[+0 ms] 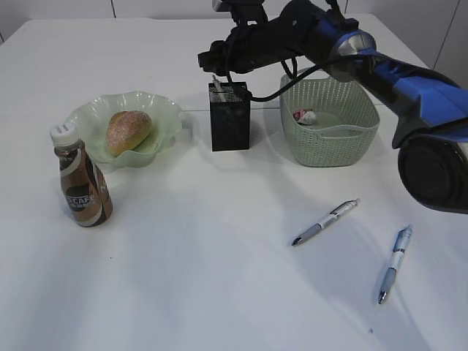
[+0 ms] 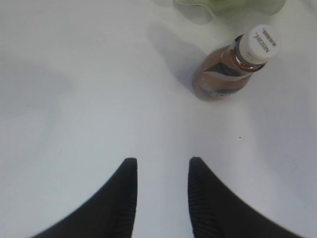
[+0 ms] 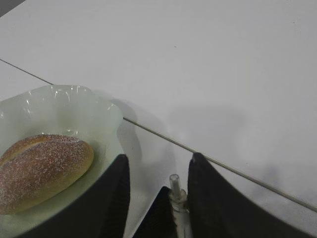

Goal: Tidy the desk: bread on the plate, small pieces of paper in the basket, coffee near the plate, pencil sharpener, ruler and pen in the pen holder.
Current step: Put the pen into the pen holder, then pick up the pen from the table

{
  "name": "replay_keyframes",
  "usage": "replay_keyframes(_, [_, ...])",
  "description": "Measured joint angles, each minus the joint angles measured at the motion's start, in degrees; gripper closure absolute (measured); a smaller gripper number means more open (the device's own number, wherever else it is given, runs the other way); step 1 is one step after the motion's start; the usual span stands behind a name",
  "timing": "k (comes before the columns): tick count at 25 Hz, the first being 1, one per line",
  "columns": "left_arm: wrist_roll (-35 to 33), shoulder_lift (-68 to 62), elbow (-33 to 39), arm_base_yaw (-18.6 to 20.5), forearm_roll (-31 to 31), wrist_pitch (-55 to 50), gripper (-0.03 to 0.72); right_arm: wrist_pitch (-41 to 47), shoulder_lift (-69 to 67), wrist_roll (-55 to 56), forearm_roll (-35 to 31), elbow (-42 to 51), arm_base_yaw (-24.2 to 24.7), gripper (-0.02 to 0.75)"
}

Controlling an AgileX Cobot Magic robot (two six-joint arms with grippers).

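counted: 1 bread point(image 1: 129, 131) on 1 plate point(image 1: 167, 111), 1 coffee point(image 1: 82, 186), 2 pens point(image 1: 325, 221) loose, 1 pen holder point(image 1: 229, 115); right gripper point(image 3: 157, 168) spread apart, left gripper point(image 2: 162, 171) spread, empty.

A black-and-blue right arm point(image 1: 344, 51) with a silver joint ring, trailing black cables, and ribbed black jaws.

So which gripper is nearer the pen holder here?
Right. The right gripper hangs just above the pen holder, jaws apart around a pen's end. The left gripper hovers over bare desk near the coffee.
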State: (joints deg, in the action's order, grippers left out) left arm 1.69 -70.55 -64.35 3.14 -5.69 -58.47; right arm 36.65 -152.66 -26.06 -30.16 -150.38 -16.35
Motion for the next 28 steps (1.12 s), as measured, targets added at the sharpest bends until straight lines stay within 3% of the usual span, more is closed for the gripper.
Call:
replay_keyframes(10, [0.00, 0.00, 0.00, 0.00, 0.00, 0.13, 0.448, 3.09, 4.39, -0.24, 1.55, 0.00, 0.56, 0.416])
replay_keyframes(20, [0.00, 0.00, 0.00, 0.00, -0.13, 0.13, 0.448, 25.60, 13.43, -0.23, 3.65, 0.00, 4.38, 0.417])
replay_keyframes(23, [0.00, 0.00, 0.00, 0.00, -0.13, 0.26, 0.448, 26.54, 13.43, -0.23, 3.81, 0.00, 4.38, 0.417])
replay_keyframes(24, [0.00, 0.00, 0.00, 0.00, -0.13, 0.26, 0.448, 32.88, 15.60, 0.00, 6.37, -0.10, 4.52, 0.417])
replay_keyframes(28, [0.00, 0.00, 0.00, 0.00, -0.23, 0.47, 0.448, 35.01, 16.52, 1.61, 8.28, -0.10, 4.62, 0.417])
